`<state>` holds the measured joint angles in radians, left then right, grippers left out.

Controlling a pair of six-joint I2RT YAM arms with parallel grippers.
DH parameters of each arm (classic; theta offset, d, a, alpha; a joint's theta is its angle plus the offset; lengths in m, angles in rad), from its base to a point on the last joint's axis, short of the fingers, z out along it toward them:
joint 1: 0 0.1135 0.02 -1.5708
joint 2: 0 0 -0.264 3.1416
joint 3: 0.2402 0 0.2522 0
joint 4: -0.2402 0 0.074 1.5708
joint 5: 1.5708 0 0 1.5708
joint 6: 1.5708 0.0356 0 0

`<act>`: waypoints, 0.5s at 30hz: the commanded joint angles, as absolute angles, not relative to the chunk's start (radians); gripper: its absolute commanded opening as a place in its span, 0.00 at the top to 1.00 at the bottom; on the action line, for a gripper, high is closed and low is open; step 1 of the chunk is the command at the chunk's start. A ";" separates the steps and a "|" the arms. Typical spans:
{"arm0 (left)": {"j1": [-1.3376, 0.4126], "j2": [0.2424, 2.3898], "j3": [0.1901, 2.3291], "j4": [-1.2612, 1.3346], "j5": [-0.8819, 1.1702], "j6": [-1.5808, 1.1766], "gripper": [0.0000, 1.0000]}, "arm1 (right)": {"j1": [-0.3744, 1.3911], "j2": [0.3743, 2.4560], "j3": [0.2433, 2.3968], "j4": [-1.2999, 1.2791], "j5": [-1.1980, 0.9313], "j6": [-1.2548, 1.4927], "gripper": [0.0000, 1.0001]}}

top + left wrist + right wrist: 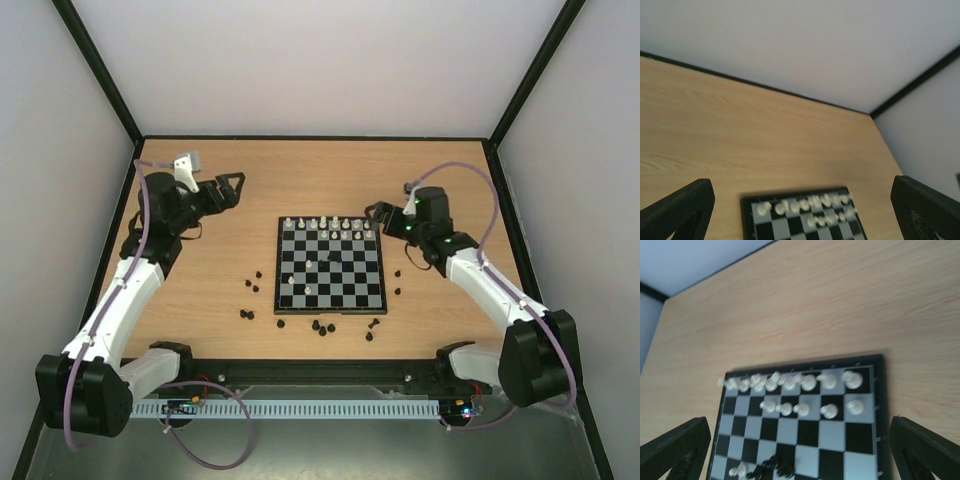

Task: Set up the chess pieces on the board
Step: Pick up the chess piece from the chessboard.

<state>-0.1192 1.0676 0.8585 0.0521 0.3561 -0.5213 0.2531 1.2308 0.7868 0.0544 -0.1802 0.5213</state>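
Note:
The board [352, 286] lies mid-table. White chess pieces [330, 224] fill its far row and part of the second row, and three more whites [309, 264] and a black piece [333, 257] stand mid-board. Several black pieces [322, 328] are scattered on the wood near the board's front, left and right edges. My left gripper [232, 185] hovers open, left of and beyond the board. My right gripper [376, 212] hovers open by the board's far right corner. The right wrist view shows the white rows [805, 382] and a black clump [775, 467] between the open fingers [682, 447].
Black frame rails [110, 85] and white walls close in the wooden table [300, 175] on three sides. In the left wrist view the board's far edge [745, 215] shows blurred between the fingers [677, 210]. A cable tray [300, 408] runs along the near edge.

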 commanded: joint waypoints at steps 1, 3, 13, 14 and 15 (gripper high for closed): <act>-0.170 1.044 0.867 0.003 0.500 -0.517 0.01 | 0.407 1.236 0.793 -0.024 -0.077 0.530 0.01; -0.246 1.017 0.886 -0.084 0.401 -0.504 0.01 | 0.473 1.250 0.824 -0.057 -0.008 0.529 0.02; -0.450 0.821 0.752 -0.272 -0.096 -0.754 0.01 | 0.756 1.443 1.081 -0.266 0.238 0.477 0.01; -0.437 0.797 0.711 -0.252 -0.091 -0.771 0.01 | 0.762 1.449 1.093 -0.276 0.235 0.479 0.03; -0.428 0.784 0.695 -0.248 -0.096 -0.781 0.01 | 0.766 1.452 1.098 -0.280 0.218 0.478 0.08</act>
